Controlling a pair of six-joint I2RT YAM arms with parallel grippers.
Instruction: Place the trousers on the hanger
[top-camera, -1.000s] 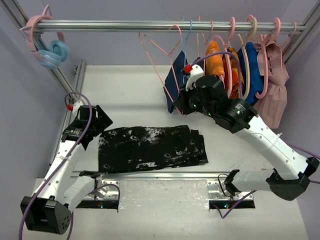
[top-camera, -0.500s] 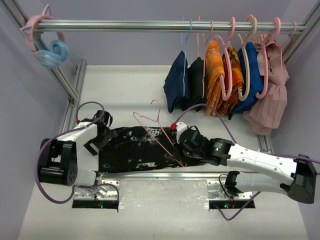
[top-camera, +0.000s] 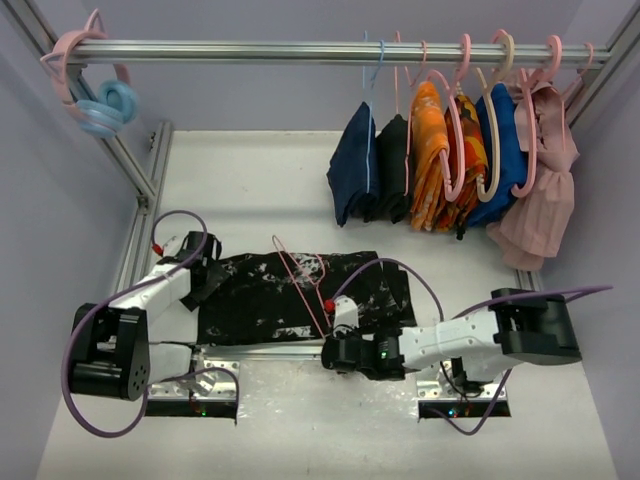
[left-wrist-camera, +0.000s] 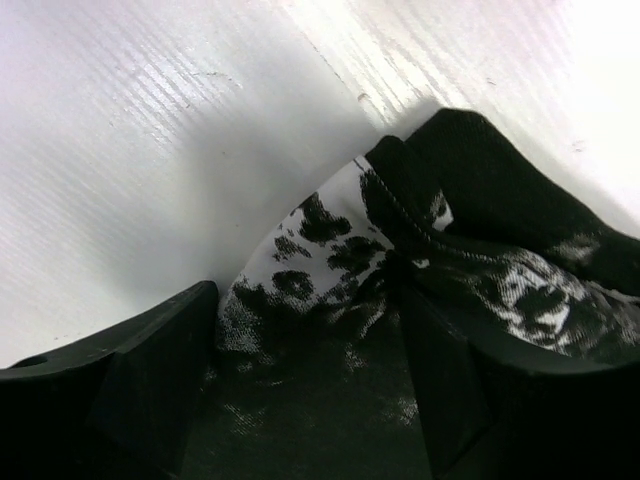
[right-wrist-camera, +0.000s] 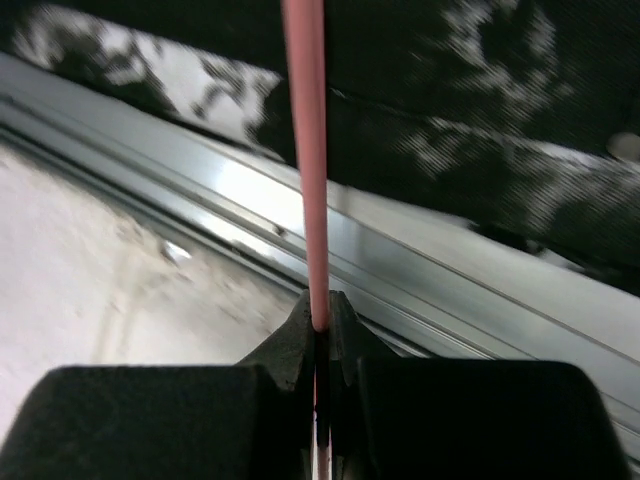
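The black-and-white splattered trousers lie flat on the table. The thin pink hanger lies across them, its hook toward the far side. My right gripper is at the trousers' near edge, shut on the hanger's wire; in the right wrist view the wire runs straight out of the closed gripper over the trousers. My left gripper is at the trousers' left end. In the left wrist view it is open, with the trousers' fabric between its fingers.
A clothes rail spans the back with navy, black, orange, blue and pink garments on hangers. Pink and blue cat-ear headphones hang at its left end. An aluminium profile runs along the near edge.
My right arm has brought the pink hanger down from the rail onto the trousers and drawn back toward the near edge. My left gripper has moved onto the trousers' left end.
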